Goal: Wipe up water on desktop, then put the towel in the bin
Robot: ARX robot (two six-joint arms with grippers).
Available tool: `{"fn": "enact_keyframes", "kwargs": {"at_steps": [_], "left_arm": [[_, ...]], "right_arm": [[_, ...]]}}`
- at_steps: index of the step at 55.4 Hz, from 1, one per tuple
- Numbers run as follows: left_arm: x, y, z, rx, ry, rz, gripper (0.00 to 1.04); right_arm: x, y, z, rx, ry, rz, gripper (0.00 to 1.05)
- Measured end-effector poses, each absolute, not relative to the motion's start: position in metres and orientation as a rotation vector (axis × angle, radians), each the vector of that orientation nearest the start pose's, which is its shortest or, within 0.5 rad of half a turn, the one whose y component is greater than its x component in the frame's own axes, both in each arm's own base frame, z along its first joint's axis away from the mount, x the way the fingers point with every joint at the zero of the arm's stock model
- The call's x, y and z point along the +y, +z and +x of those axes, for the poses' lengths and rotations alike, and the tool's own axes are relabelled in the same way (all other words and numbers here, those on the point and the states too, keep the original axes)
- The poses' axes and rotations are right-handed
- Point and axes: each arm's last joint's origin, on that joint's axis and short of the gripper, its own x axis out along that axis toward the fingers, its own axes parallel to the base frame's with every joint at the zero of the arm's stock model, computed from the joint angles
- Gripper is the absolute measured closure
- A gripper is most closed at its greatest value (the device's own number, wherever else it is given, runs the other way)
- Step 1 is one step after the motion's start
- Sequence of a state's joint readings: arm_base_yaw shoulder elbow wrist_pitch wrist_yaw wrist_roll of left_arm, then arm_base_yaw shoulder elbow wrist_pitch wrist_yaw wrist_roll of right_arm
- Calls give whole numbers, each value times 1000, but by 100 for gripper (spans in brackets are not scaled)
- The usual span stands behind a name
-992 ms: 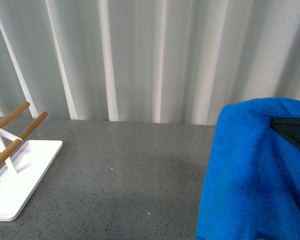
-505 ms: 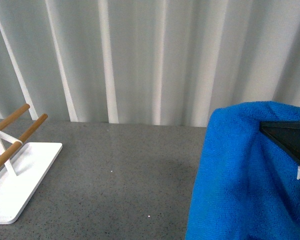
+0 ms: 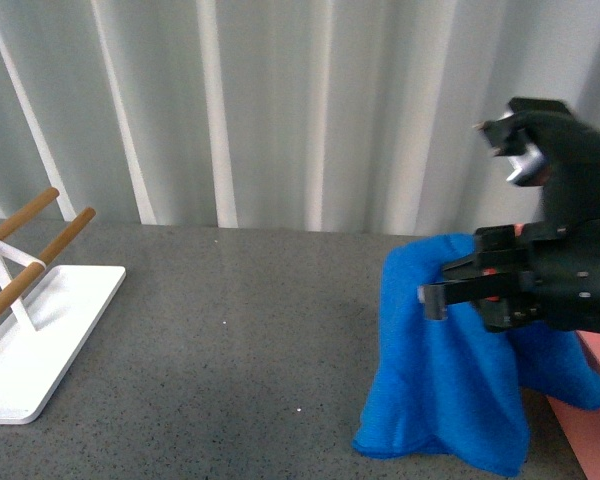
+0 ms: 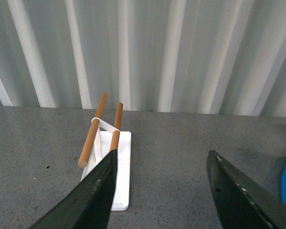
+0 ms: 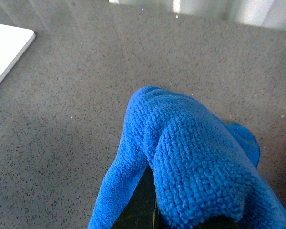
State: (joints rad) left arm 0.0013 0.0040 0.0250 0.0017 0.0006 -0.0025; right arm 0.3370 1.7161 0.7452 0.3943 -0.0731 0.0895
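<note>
The right gripper [image 3: 460, 285] is clamped onto the towel [image 3: 445, 390], and the blue cloth hangs from it in a long bunched drape over the right side of the desktop [image 3: 230, 340], just beside the bin [image 3: 592, 440] that peeks in at the near right corner, though whether its bottom hem touches the stone, I can't tell. Over on the other side the left gripper [image 4: 162, 152] hangs released, jaws wide apart with nothing between them, looking down on the white rack [image 4: 119, 167] with its wooden bars, well apart from the towel.
</note>
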Motion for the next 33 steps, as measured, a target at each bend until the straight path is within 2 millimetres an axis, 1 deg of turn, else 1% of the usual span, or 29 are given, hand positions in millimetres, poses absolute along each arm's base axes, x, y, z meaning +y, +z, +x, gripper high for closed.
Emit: {"fn": "enact_keyframes", "kwargs": {"at_steps": [2,5,7,10,15,20,23,26,28,33], "left_arm": [[0,172,96,-23,1,-2,34],[0,172,96,-23,1,-2,19],[0,172,96,-23,1,-2,12],[0,172,96,-23,1,-2,6],[0,172,96,-23,1,-2,7],[0,172,96,-23,1,-2,7],[0,172,96,-23,1,-2,7],[0,172,96,-23,1,-2,7],[0,172,96,-23,1,-2,7],[0,172,96,-23,1,-2,7]], "right_arm": [[117,139,315,622,360,10,101],[129,132,329,672,353,31,101],[136,127,336,694,351,42,101],[144,121,345,718,340,60,101],[156,107,356,771,325,86,101],[166,78,361,843,299,98,101],[169,56,359,892,282,97,101],[169,40,356,925,263,99,101],[169,37,356,927,252,99,101],[168,35,355,919,246,110,101]]}}
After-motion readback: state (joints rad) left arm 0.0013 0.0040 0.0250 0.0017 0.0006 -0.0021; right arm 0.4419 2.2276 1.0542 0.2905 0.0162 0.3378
